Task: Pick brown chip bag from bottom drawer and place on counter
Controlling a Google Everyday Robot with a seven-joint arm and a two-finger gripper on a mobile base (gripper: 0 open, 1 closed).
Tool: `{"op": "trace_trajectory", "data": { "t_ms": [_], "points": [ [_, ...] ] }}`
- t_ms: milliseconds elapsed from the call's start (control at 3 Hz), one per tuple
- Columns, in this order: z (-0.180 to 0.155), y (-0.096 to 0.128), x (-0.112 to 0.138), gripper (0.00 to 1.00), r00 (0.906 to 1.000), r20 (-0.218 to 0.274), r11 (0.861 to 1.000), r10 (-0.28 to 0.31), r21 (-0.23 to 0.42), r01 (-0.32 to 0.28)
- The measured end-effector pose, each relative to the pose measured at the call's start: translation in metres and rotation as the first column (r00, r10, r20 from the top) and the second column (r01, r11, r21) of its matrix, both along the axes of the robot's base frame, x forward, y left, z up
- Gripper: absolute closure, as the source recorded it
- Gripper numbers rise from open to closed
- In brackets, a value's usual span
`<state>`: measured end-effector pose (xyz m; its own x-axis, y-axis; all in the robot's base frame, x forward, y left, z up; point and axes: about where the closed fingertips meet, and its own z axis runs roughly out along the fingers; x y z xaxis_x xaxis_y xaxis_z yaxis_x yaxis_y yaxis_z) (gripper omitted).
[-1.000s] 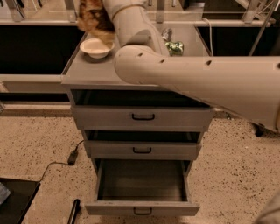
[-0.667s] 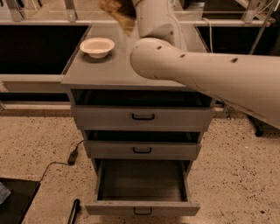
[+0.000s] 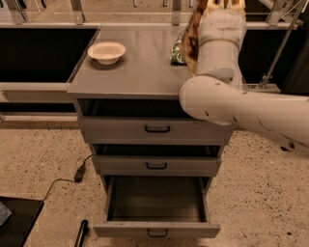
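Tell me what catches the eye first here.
The big white arm reaches in from the right, its gripper at the top edge with the brown chip bag hanging beside it above the counter. Below, the bottom drawer stands pulled out. A white bowl sits near the counter's left edge.

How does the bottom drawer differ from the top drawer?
The bottom drawer is pulled far out, its inside showing; the top drawer is nearly pushed in. The bottom drawer sits by the floor; the top drawer lies just under the counter. Both are grey with a small dark handle. The gripper is at the view's top edge, above the counter.
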<state>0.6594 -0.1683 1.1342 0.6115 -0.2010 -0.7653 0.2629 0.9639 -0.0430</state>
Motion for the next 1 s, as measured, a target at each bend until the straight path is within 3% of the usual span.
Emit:
{"op": "trace_trajectory", "data": {
  "t_ms": [333,667,1000],
  "points": [
    [-0.087,-0.045,0.011,1.0,0.9524,-0.273,0.99,-0.136,-0.06,0.124],
    [-0.17,-0.061,0.041,1.0,0.8254,-0.53,0.98,-0.194,-0.134,0.145],
    [-0.164,-0.062,0.041,1.0,0.8254,-0.53,0.98,-0.194,-0.134,0.145]
  ]
}}
